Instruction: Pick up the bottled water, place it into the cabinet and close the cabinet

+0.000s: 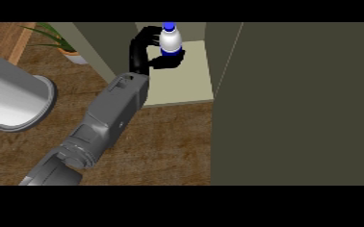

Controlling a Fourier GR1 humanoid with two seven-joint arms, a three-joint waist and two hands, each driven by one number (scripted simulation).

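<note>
Sitting at nine o'clock on the wooden bench, a grey round vessel shows partly, with a potted plant at eleven o'clock. Right of these, the left hand curls around the bottled water, which it holds upright at twelve o'clock inside the cabinet. The open cabinet door fills three o'clock.

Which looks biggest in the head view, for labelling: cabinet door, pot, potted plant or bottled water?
1. cabinet door
2. pot, cut by the edge
3. potted plant, partly cropped
4. bottled water, smallest; the plant is close, so uncertain.
</note>
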